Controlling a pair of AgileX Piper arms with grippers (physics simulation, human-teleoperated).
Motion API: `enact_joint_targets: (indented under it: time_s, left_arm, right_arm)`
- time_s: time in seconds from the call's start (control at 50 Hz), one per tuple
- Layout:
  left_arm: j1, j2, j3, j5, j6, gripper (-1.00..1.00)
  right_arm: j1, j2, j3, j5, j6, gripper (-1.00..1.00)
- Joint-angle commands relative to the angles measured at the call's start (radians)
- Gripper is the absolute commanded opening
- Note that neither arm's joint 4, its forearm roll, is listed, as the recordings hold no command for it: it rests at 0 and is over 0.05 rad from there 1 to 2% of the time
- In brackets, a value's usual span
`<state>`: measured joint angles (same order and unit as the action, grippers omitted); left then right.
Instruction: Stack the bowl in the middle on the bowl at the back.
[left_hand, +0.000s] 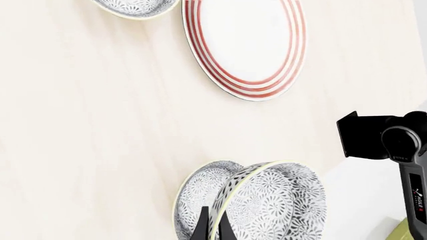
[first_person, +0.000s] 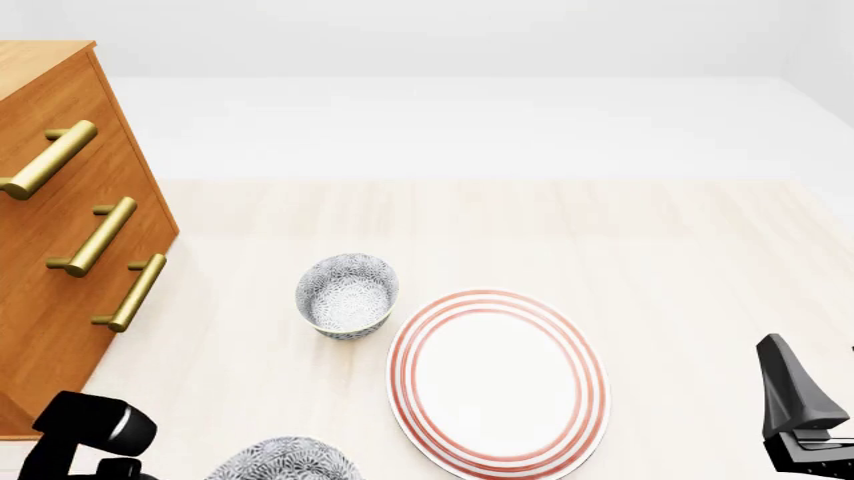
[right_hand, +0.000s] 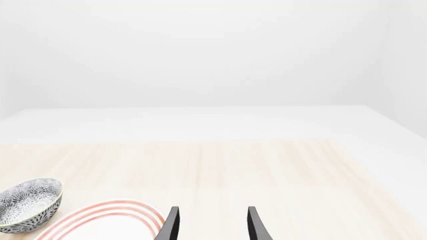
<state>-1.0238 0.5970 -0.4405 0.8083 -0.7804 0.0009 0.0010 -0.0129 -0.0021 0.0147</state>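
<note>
The bowl in the middle (left_hand: 273, 200), grey-and-white speckled, fills the near part of the left wrist view. My left gripper (left_hand: 212, 227) is shut on its rim, which runs up between the two dark fingers. In the front view this bowl (first_person: 284, 460) shows only as a patterned dome at the bottom edge, beside my left arm (first_person: 94, 430). The bowl at the back (first_person: 347, 295) stands upright on the table, farther away and slightly right of the held bowl; only its edge (left_hand: 133, 6) reaches the left wrist view. My right gripper (right_hand: 212, 227) is open and holds nothing.
A white plate with red rings (first_person: 497, 382) lies on the table right of both bowls. A wooden drawer unit (first_person: 67, 240) with brass handles stands at the left. My right arm (first_person: 801, 410) sits low at the table's right, and it also shows in the left wrist view (left_hand: 393, 145).
</note>
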Motion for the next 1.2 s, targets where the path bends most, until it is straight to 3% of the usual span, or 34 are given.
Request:
enact_joint_targets:
  time_s: [0.02, 0.42, 0.64, 0.66, 1.06, 1.2]
  left_arm:
    - [-0.01, 0.015, 0.056, -0.037, 0.005, -1.0]
    - [-0.039, 0.148, 0.135, -0.203, 0.018, -1.0]
    - [-0.035, 0.156, 0.17, -0.216, 0.02, -1.0]
    - [-0.035, 0.156, 0.17, -0.215, 0.021, 1.0]
    - [-0.051, 0.157, 0.153, -0.2, 0.016, 1.0]
    - [-0.021, 0.098, 0.115, -0.115, 0.043, 1.0]
  right_arm:
    - [0.0, 0.0, 0.0, 0.0, 0.003, 1.0]
    - [-0.001, 0.0, 0.0, 0.001, 0.009, 1.0]
    - [0.0, 0.0, -0.001, 0.002, 0.011, 1.0]
    - [0.0, 0.0, -0.001, 0.002, 0.011, 1.0]
    - [0.001, 0.0, -0.001, 0.001, 0.01, 1.0]
    - [0.001, 0.0, -0.001, 0.001, 0.009, 1.0]
